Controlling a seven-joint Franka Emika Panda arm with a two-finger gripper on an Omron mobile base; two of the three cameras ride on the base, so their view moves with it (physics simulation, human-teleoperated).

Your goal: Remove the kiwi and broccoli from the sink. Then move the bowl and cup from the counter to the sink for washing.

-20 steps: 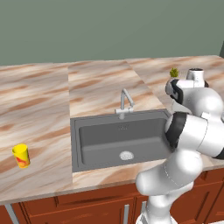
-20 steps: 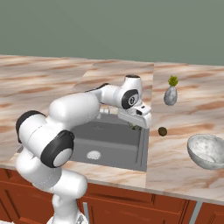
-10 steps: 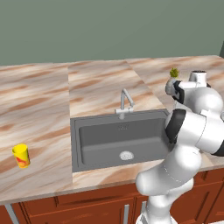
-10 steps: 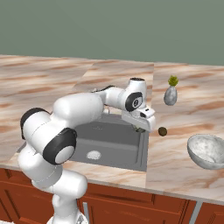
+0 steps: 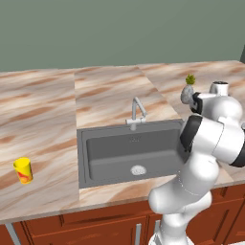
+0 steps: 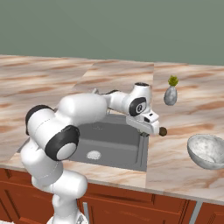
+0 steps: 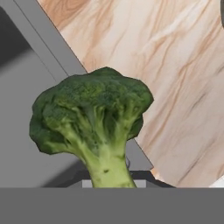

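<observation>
The gripper [image 6: 151, 127] holds the dark green bumpy broccoli [image 7: 94, 120] by its stem, above the grey sink's rim [image 7: 57, 61], probably heading to the marble counter [image 7: 175, 74].

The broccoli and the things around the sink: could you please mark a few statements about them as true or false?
1. The broccoli is held by its stalk in the gripper. True.
2. The kiwi lies in the sink. False: it lies on the counter, just right of the basin.
3. The bowl sits in the sink. False: it is on the counter, right of the sink.
4. The cup stands on the counter, left of the sink. True.
5. The vase stands upright on the counter behind the kiwi. True.
</observation>
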